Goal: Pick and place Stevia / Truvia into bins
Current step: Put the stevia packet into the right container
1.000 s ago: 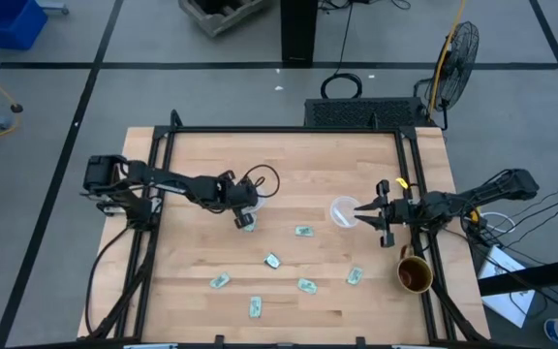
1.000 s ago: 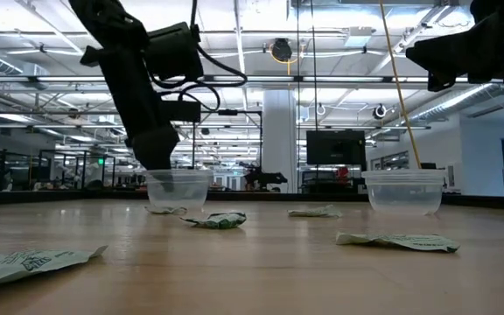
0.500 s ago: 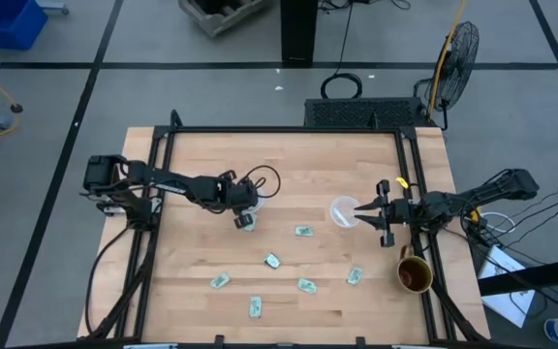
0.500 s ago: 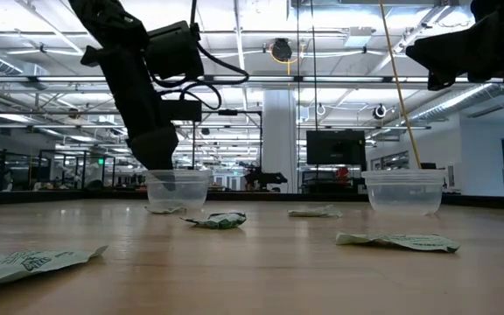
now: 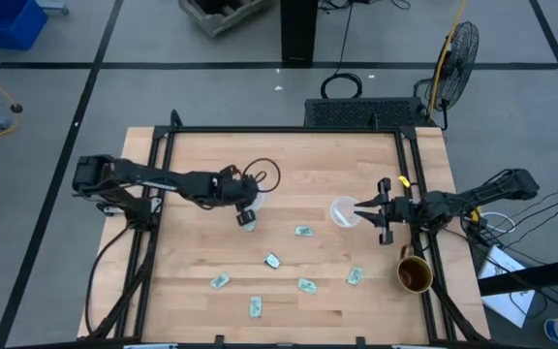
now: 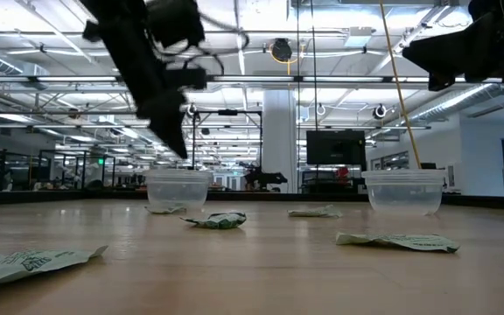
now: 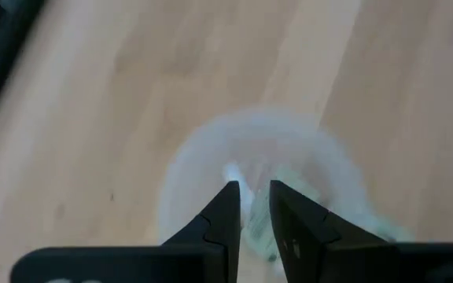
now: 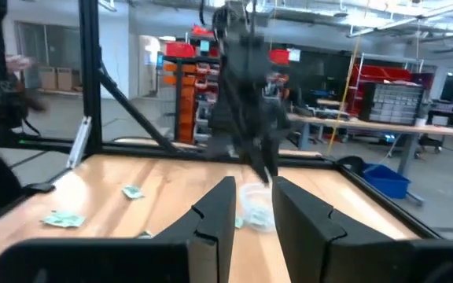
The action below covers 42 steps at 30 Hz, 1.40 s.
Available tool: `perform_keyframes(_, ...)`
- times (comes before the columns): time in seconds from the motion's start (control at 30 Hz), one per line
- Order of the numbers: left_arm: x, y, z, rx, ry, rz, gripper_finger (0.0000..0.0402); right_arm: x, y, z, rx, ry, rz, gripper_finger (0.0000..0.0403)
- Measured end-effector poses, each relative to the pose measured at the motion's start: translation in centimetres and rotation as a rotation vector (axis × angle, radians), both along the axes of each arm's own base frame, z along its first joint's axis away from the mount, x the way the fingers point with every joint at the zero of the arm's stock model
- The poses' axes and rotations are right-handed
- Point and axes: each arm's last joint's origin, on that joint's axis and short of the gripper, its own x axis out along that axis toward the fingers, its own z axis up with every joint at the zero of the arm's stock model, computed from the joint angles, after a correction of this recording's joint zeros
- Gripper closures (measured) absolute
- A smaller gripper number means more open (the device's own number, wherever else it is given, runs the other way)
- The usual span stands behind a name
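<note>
Two clear cups stand on the wooden table. My left gripper (image 6: pixel 180 150) hovers narrowly open just above the left cup (image 6: pixel 179 190), pointing down at it; in the left wrist view the cup (image 7: pixel 203 173) lies under the fingers with pale packet paper inside. My right gripper (image 5: pixel 359 210) waits narrowly open beside the right cup (image 5: pixel 343 210), toward the table's right edge. Several green-and-white packets lie flat on the table, one (image 5: pixel 248 223) just near of the left cup, others at mid table (image 5: pixel 303 232) and toward the near edge (image 5: pixel 256 307).
A brown mug (image 5: pixel 415 274) stands by the table's right edge, near of my right arm. A black frame rail (image 5: pixel 284 131) runs round the table. Bare wood lies on the far half of the table, between the two cups.
My left gripper has risen from the left cup's rim to just above the cup, and its arm has drawn back a little toward the table's left edge. The cup and the packets have stayed in place.
</note>
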Motion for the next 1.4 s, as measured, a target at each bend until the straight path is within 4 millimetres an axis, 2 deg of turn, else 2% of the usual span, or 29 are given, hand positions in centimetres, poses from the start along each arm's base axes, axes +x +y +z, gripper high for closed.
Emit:
perform_keyframes(0.27, -1.2, -0.8, 7.3, 0.062, -0.262, 0.008, 0.0325, 0.3, -0.2, 0.4, 0.051, -0.042, -0.015, 0.0323)
perform_keyframes(0.43, -2.6, -0.9, 9.5, 0.082, -0.363, 0.023, 0.0325, 1.0, 0.0, -0.7, 0.021, 0.089, 0.002, 0.0323)
perform_keyframes(0.53, -3.3, -1.0, 10.6, 0.068, -0.412, 0.007, 0.0325, 1.7, 0.3, 0.4, 0.016, 0.111, 0.03, 0.0323)
perform_keyframes(0.7, -4.6, -1.0, 12.0, 0.094, -0.462, -0.023, 0.0325, 3.6, 0.9, 0.5, 0.017, 0.315, 0.056, 0.0323)
perform_keyframes(0.83, -5.4, -1.0, 12.9, 0.1, -0.508, -0.02, 0.0325, 5.6, 1.4, 1.7, 0.006, 0.472, 0.045, 0.0323)
perform_keyframes(1.03, -5.6, -1.0, 13.0, 0.099, -0.508, -0.02, 0.0325, 7.9, 2.0, 5.3, -0.025, 0.712, 0.027, 0.0323)
perform_keyframes(1.17, -5.4, -1.0, 12.8, 0.098, -0.497, -0.02, 0.0325, 9.1, 2.9, 7.0, 0.111, 0.836, 0.122, 0.0323)
perform_keyframes(1.27, -5.4, -1.0, 12.6, 0.096, -0.482, -0.021, 0.0325, 10.2, 4.0, 6.5, 0.178, 0.904, 0.209, 0.0327)
perform_keyframes(1.4, -5.2, -1.0, 12.5, 0.096, -0.482, -0.019, 0.0325, 11.0, 5.5, 4.2, 0.205, 1.068, 0.219, 0.0331)
